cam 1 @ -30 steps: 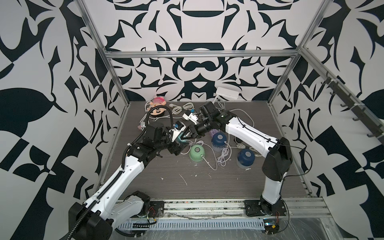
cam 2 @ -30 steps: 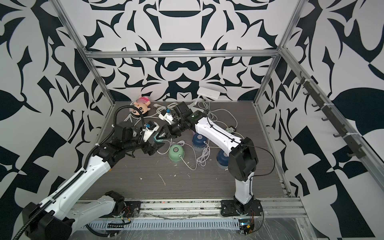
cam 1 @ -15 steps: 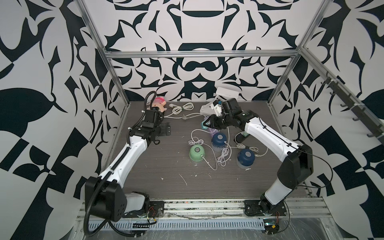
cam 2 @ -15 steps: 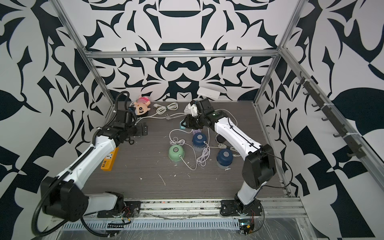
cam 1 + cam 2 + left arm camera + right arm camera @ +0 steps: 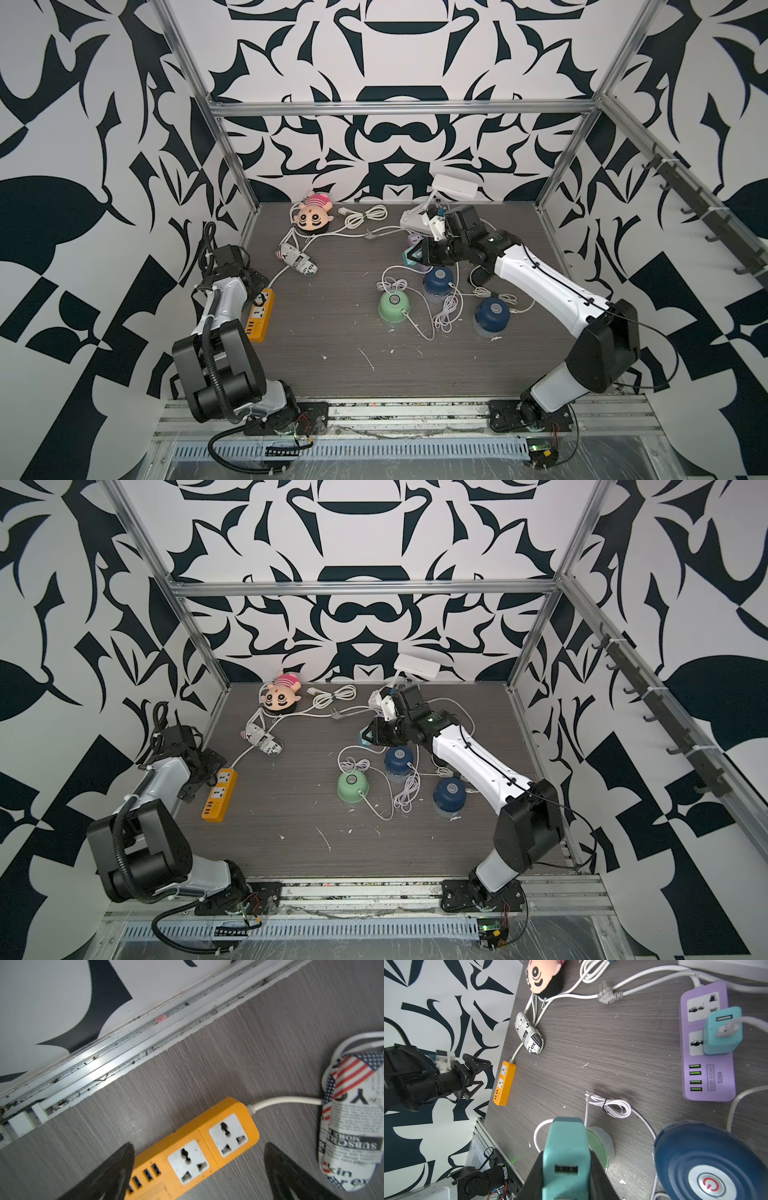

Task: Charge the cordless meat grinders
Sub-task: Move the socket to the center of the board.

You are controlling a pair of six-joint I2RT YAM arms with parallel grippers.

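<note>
Right wrist view gives the best look: the mint green grinder (image 5: 598, 1145) pokes out from behind the teal adapter (image 5: 564, 1134), with a navy grinder (image 5: 708, 1157) next to it. In a top view all three sit just right of frame centre. The second navy grinder (image 5: 491, 312) is lowest and furthest right, and white cables (image 5: 445, 311) loop between them.

The right gripper (image 5: 566, 1153) is clamped on that teal adapter, whose USB port looks empty. Best guess is it's headed for a free socket on the orange power strip, which the left gripper is reaching for. Doing it well probably means squaring the plug side to the socket, pushing straight in, and not snagging the cables.

The right arm reaches from the lower right of the frame up and left, wrist higher in the frame than the navy grinders. The left arm is folded at the left edge, with the left gripper (image 5: 198, 1148) spread wide and empty over the orange power strip (image 5: 187, 1132).
</note>
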